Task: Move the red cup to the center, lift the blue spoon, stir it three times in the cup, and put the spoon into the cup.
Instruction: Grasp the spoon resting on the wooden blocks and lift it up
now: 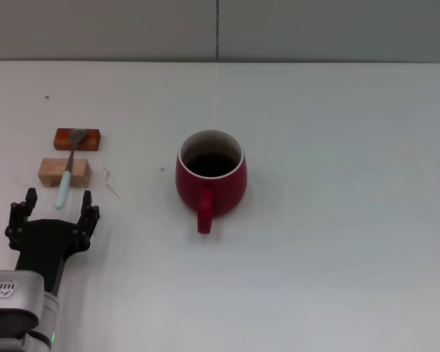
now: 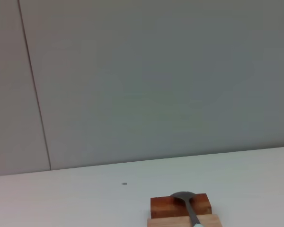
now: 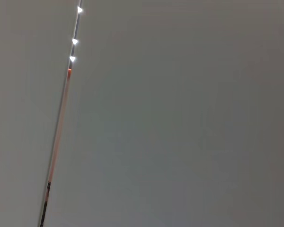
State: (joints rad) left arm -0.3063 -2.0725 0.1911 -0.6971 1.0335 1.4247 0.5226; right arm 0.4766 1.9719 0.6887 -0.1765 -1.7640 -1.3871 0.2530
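Note:
The red cup [image 1: 210, 176] stands upright near the middle of the white table [image 1: 337, 220], its handle pointing toward me. The blue spoon [image 1: 67, 172] lies across two wooden blocks at the left, grey bowl on the far one, pale handle reaching toward me. My left gripper [image 1: 57, 204] is open around the handle's near end, its fingers on either side of that line. The left wrist view shows the spoon's bowl [image 2: 183, 196] on the blocks ahead. The right gripper is out of view.
A reddish-brown block [image 1: 78, 138] and a pale wooden block [image 1: 64, 172] support the spoon at the table's left. A grey wall [image 1: 220, 29] runs behind the table's far edge. The right wrist view shows only a grey wall panel.

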